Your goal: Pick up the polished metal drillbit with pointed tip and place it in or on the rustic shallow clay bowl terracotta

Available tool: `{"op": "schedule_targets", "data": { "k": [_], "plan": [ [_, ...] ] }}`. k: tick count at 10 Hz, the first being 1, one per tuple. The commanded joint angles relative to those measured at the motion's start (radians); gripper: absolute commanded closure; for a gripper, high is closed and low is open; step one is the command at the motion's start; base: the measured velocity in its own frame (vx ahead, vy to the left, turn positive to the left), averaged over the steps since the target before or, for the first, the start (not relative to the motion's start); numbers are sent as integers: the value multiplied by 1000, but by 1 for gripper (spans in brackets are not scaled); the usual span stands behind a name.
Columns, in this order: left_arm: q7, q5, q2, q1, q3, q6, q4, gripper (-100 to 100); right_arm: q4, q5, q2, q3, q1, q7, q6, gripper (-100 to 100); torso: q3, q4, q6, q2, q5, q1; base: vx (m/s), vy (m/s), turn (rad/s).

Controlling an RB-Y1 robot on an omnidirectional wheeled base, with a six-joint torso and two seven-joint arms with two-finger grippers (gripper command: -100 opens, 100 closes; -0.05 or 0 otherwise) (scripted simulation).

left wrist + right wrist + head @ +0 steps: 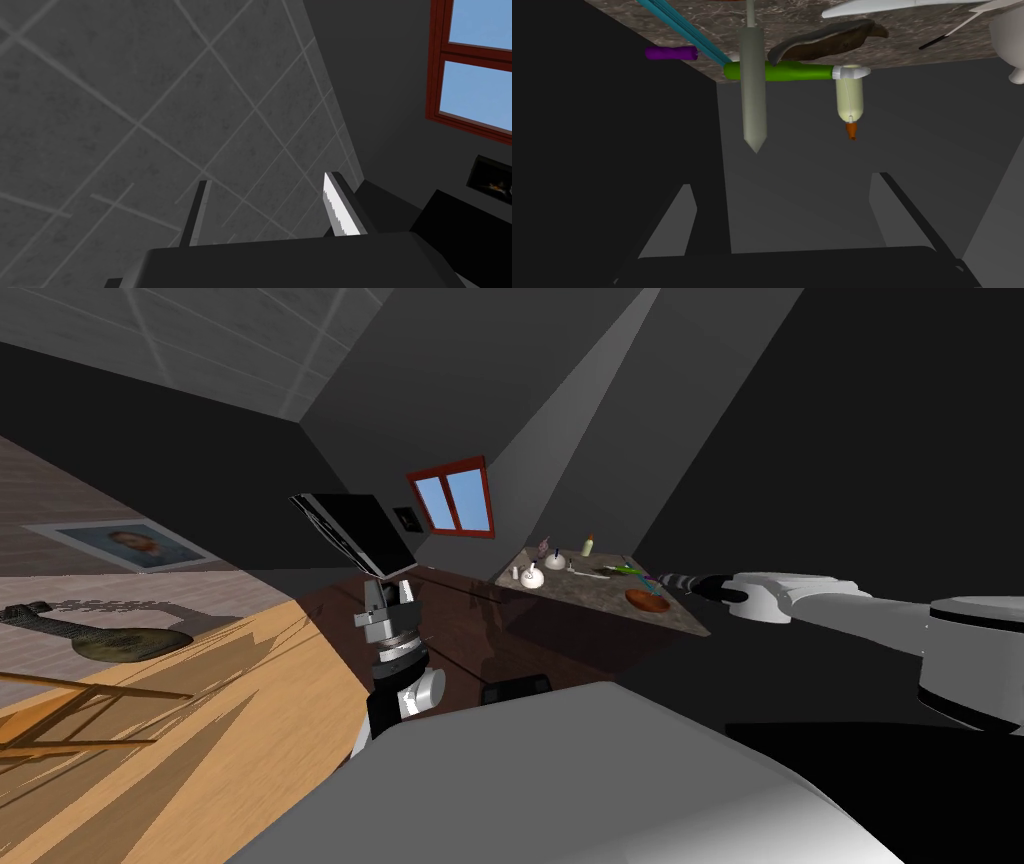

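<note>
Two thin fingers (677, 225) of my right jaws stand wide apart, holding nothing. Ahead of the gap between them is the drillbit (754, 100), a dull grey shaft with a pointed tip. The tip faces my fingers and is well clear of both. Its thin shank runs back over the marbled brown bench (907, 30), and its thick body crosses in front of a green handle (792, 71) with a white collar. Whether the drillbit stands or lies I cannot tell. Near the green handle are a pale bottle (849, 95) with an orange tip, a dark brown slab (827, 40), teal rods (677, 27) and a purple cylinder (672, 52).

From the head view the bench sits right of centre in the frame, and my right arm (830, 603) reaches in from the right edge towards its near right corner. The reddish-brown bowl (647, 601) lies at that corner, close to the arm's tip. A white round pot (531, 578) is further left on the bench.

My left arm (395, 638) stands left of the frame's centre. The left jaws are open too, fingers (342, 210) apart with nothing between them.
</note>
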Motion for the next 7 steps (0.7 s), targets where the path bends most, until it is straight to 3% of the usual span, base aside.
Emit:
{"op": "schedule_targets", "data": {
  "k": [1, 2, 3, 7],
  "plan": [
    [0, 0, 0, 0, 0, 0, 0, 0, -19, -13, -45, 31, -6, -27, -15, -100, 0, 0, 0, 0, 0, 0, 37, 37, -23],
    [0, 0, 0, 0, 0, 0, 0, 0, -18, -11, -32, 13, 4, -15, -8, -100, 0, 0, 0, 0, 0, 1, 17, 17, -9],
    [0, 0, 0, 0, 0, 0, 0, 0, -20, -13, -36, 14, 5, -18, -9, 0, 0, 0, 0, 1, 0, -1, 0, 0, 0],
    [0, 0, 0, 0, 0, 0, 0, 0, -20, -12, -35, 14, 5, -18, -9, 0, 1, 0, 0, 2, -1, -2, 0, 0, 0]
  ]
}}
